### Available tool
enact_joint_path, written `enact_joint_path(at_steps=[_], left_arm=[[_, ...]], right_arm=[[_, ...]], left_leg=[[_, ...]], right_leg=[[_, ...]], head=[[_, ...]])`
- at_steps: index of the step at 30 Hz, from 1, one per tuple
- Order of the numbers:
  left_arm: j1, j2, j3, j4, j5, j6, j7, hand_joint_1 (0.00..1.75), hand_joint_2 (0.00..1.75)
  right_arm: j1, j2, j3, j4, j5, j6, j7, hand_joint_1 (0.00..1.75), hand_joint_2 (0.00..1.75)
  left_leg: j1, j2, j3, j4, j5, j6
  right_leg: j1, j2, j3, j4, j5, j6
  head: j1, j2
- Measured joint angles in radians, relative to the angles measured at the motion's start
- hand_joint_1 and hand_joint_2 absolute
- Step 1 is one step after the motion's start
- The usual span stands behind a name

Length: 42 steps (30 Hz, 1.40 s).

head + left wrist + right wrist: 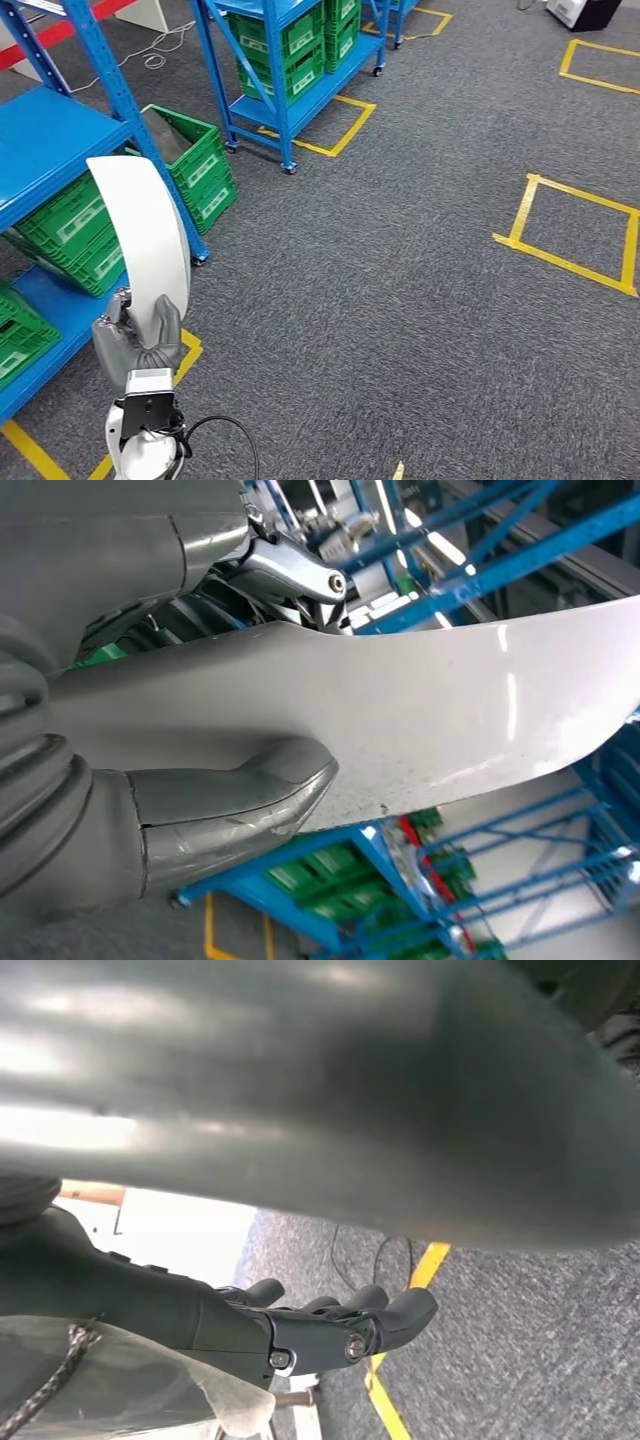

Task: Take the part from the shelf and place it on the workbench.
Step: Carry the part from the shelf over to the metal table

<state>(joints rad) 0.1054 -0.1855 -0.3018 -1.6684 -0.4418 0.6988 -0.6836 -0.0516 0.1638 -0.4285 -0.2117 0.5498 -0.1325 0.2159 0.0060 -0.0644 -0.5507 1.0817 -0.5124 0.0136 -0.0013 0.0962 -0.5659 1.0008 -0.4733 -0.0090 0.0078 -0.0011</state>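
Note:
The part [145, 230] is a long, curved white panel. My left hand [140, 340] grips its lower end and holds it upright in front of the blue shelf [45, 140] at the left of the head view. In the left wrist view the grey thumb [234, 805] presses on one face of the part [423, 710] while the fingers [294, 570] close on the other face. My right hand [332, 1325] hangs beside my body over the carpet, its dark fingers nearly straight and holding nothing.
Green crates [192, 160] fill the blue shelf's lower levels. A second blue rack [294, 60] with green crates stands further back. Grey carpet with yellow tape squares [573, 230] spreads to the right. A black cable [226, 430] loops near my left arm.

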Motion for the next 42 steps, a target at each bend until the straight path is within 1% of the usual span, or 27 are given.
enact_joint_path(at_steps=[2,4,5,6,8,9,10,11,12,14,16,17,19,21,23,25,26,27,28,30,32,34,35,37,39,41,42], left_arm=[[-0.006,-0.002,-0.001,-0.001,0.006,0.001,-0.002,1.75,1.75],[-0.008,-0.003,-0.001,-0.003,0.013,0.002,-0.007,1.75,1.75],[-0.009,-0.003,-0.001,-0.004,0.014,0.002,-0.009,1.75,1.75],[-0.009,-0.003,-0.002,-0.008,0.011,0.002,-0.011,1.75,1.75],[-0.009,0.0,-0.001,-0.023,-0.001,0.002,-0.013,1.75,1.75],[-0.008,0.003,0.001,-0.031,-0.005,0.002,-0.013,1.75,1.75],[-0.007,0.007,0.002,-0.037,-0.005,0.002,-0.014,1.75,1.75],[-0.006,0.011,0.003,-0.041,0.001,0.002,-0.014,1.75,1.75],[-0.005,0.015,0.004,-0.046,0.011,0.002,-0.014,1.75,1.75],[-0.004,0.025,0.004,-0.057,0.034,0.002,-0.014,1.75,1.75],[-0.001,0.037,0.005,-0.072,0.051,0.002,-0.014,1.75,1.75],[-0.001,0.043,0.005,-0.078,0.055,0.002,-0.014,1.75,1.75],[-0.004,0.052,0.005,-0.082,0.056,0.001,-0.014,1.75,1.75],[-0.012,0.056,0.003,-0.08,0.05,0.001,-0.014,1.75,1.75],[-0.017,0.056,0.0,-0.073,0.044,0.0,-0.014,1.75,1.75],[-0.018,0.053,-0.004,-0.064,0.045,0.0,-0.014,1.75,1.75],[-0.019,0.05,-0.005,-0.06,0.049,0.0,-0.014,1.75,1.75],[-0.02,0.048,-0.005,-0.058,0.054,0.0,-0.014,1.75,1.75],[-0.021,0.046,-0.005,-0.056,0.06,0.0,-0.014,1.75,1.75],[-0.022,0.045,-0.004,-0.054,0.078,0.0,-0.014,1.75,1.75],[-0.017,0.044,-0.004,-0.052,0.105,0.001,-0.014,1.75,1.75],[-0.009,0.042,-0.004,-0.052,0.126,0.002,-0.014,1.75,1.75],[-0.004,0.041,-0.004,-0.053,0.132,0.002,-0.014,1.75,1.75],[0.003,0.038,-0.006,-0.056,0.142,0.002,-0.014,1.75,1.75],[0.008,0.037,-0.008,-0.056,0.157,0.001,-0.015,1.75,1.75],[0.006,0.034,-0.012,-0.05,0.17,0.001,-0.015,1.75,1.75],[0.002,0.031,-0.016,-0.045,0.175,0.0,-0.015,1.75,1.75]], right_arm=[[-0.002,0.001,0.001,0.0,0.024,-0.002,0.0,0.0,0.0],[-0.001,0.0,0.004,0.0,0.046,-0.014,0.0,0.0,0.0],[0.001,0.0,0.005,0.0,0.055,-0.02,0.0,0.0,0.0],[0.001,0.0,0.006,0.0,0.063,-0.026,0.001,0.0,0.0],[-0.002,-0.001,0.008,0.0,0.077,-0.036,0.004,0.0,0.0],[-0.004,-0.002,0.009,0.0,0.081,-0.038,0.005,0.0,0.0],[-0.005,-0.002,0.011,0.0,0.083,-0.037,0.005,0.0,0.0],[-0.006,-0.002,0.012,0.0,0.083,-0.036,0.004,0.0,0.0],[-0.006,-0.002,0.012,0.0,0.079,-0.035,0.003,0.0,0.0],[-0.008,-0.001,0.012,0.0,0.067,-0.033,0.003,0.0,0.0],[-0.011,0.002,0.011,0.0,0.056,-0.032,0.003,0.0,0.0],[-0.012,0.005,0.011,0.0,0.053,-0.032,0.002,0.0,0.0],[-0.012,0.011,0.01,0.0,0.052,-0.037,0.001,0.0,0.0],[-0.01,0.013,0.006,0.0,0.046,-0.051,0.001,0.0,0.0],[-0.01,0.013,-0.006,0.0,0.023,-0.07,0.002,0.0,0.0],[-0.008,0.013,-0.025,0.0,0.004,-0.071,0.002,0.0,0.0],[-0.007,0.013,-0.033,0.0,0.009,-0.063,0.002,0.0,0.0],[-0.006,0.013,-0.037,0.0,0.022,-0.055,0.002,0.0,0.0],[-0.004,0.014,-0.037,0.0,0.037,-0.05,0.002,0.0,0.0],[-0.003,0.016,-0.037,0.0,0.053,-0.059,0.002,0.0,0.0],[-0.003,0.018,-0.038,0.0,0.051,-0.077,0.001,0.0,0.0],[0.001,0.02,-0.04,0.0,0.052,-0.083,0.001,0.0,0.0],[0.003,0.022,-0.041,0.0,0.056,-0.081,0.001,0.0,0.0],[0.005,0.025,-0.041,0.0,0.059,-0.079,0.001,0.0,0.0],[0.003,0.027,-0.044,0.0,0.044,-0.078,0.001,0.0,0.0],[0.002,0.027,-0.055,0.0,0.02,-0.076,0.001,0.0,0.0],[0.002,0.027,-0.063,0.0,0.01,-0.074,0.001,0.0,0.0]], left_leg=[[0.0,-0.038,0.019,-0.06,0.011,0.008],[0.001,-0.019,0.021,-0.077,0.011,0.012],[0.003,-0.005,0.023,-0.084,0.015,0.016],[0.006,0.01,0.026,-0.092,0.02,0.019],[0.006,0.043,0.029,-0.099,0.024,0.022],[0.004,0.06,0.029,-0.099,0.024,0.023],[0.003,0.077,0.028,-0.099,0.023,0.023],[0.003,0.093,0.028,-0.098,0.022,0.023],[0.003,0.107,0.029,-0.098,0.021,0.022],[0.002,0.13,0.032,-0.097,0.018,0.017],[-0.003,0.147,0.034,-0.093,0.012,0.007],[-0.005,0.155,0.035,-0.091,0.01,0.002],[-0.006,0.169,0.037,-0.091,0.008,-0.007],[-0.001,0.145,0.03,-0.066,-0.017,-0.017],[0.002,0.096,-0.012,0.037,-0.08,-0.022],[0.002,0.076,-0.071,0.172,-0.136,-0.021],[0.002,0.073,-0.087,0.206,-0.14,-0.019],[0.002,0.07,-0.086,0.201,-0.122,-0.016],[0.002,0.064,-0.069,0.158,-0.087,-0.012],[0.003,0.021,-0.015,0.026,-0.011,-0.003],[0.004,-0.017,0.017,-0.056,0.013,0.002],[0.003,-0.01,0.021,-0.073,0.007,0.004],[0.004,0.003,0.022,-0.077,0.01,0.008],[0.006,0.03,0.026,-0.086,0.016,0.017],[0.004,0.061,0.026,-0.088,0.017,0.022],[0.002,0.091,0.025,-0.088,0.016,0.023],[0.002,0.105,0.025,-0.088,0.015,0.023]], right_leg=[[-0.005,0.024,-0.014,0.003,0.006,0.012],[-0.009,0.045,-0.03,0.001,0.014,0.027],[-0.008,0.036,-0.037,0.006,0.01,0.032],[-0.006,0.013,-0.051,0.027,-0.004,0.036],[-0.003,-0.055,-0.104,0.132,-0.062,0.044],[-0.004,-0.075,-0.136,0.199,-0.092,0.048],[-0.006,-0.086,-0.16,0.252,-0.111,0.052],[-0.008,-0.091,-0.167,0.272,-0.111,0.055],[-0.01,-0.095,-0.156,0.256,-0.095,0.057],[-0.011,-0.124,-0.08,0.129,-0.037,0.057],[-0.007,-0.159,-0.013,0.017,-0.007,0.047],[-0.004,-0.166,0.001,-0.006,-0.005,0.04],[-0.001,-0.148,-0.001,-0.009,-0.003,0.026],[-0.003,-0.128,-0.003,-0.01,0.001,0.013],[-0.005,-0.107,-0.004,-0.012,0.004,0.004],[-0.003,-0.082,-0.006,-0.011,0.006,-0.001],[-0.001,-0.067,-0.006,-0.011,0.006,-0.002],[0.0,-0.051,-0.005,-0.01,0.006,-0.002],[0.001,-0.035,-0.004,-0.009,0.006,-0.002],[0.002,-0.007,-0.003,-0.005,0.007,0.001],[0.0,0.018,-0.013,0.0,0.009,0.009],[-0.004,0.04,-0.025,0.0,0.016,0.023],[-0.005,0.036,-0.032,0.002,0.015,0.028],[-0.002,-0.014,-0.059,0.048,-0.015,0.037],[-0.003,-0.073,-0.119,0.17,-0.077,0.046],[-0.007,-0.088,-0.169,0.274,-0.11,0.054],[-0.009,-0.09,-0.169,0.276,-0.101,0.056]], head=[[-0.001,0.0],[-0.003,0.0],[-0.002,0.0],[0.001,0.0],[0.007,0.0],[0.008,0.0],[0.008,0.0],[0.008,0.0],[0.008,0.0],[0.008,0.0],[0.007,0.0],[0.007,0.0],[0.005,0.0],[0.003,0.0],[0.0,0.0],[-0.001,0.0],[-0.001,0.0],[-0.001,0.0],[-0.001,0.0],[0.0,0.0],[0.0,0.0],[-0.001,0.0],[-0.001,0.0],[0.004,0.0],[0.009,0.0],[0.008,0.0],[0.008,0.0]])
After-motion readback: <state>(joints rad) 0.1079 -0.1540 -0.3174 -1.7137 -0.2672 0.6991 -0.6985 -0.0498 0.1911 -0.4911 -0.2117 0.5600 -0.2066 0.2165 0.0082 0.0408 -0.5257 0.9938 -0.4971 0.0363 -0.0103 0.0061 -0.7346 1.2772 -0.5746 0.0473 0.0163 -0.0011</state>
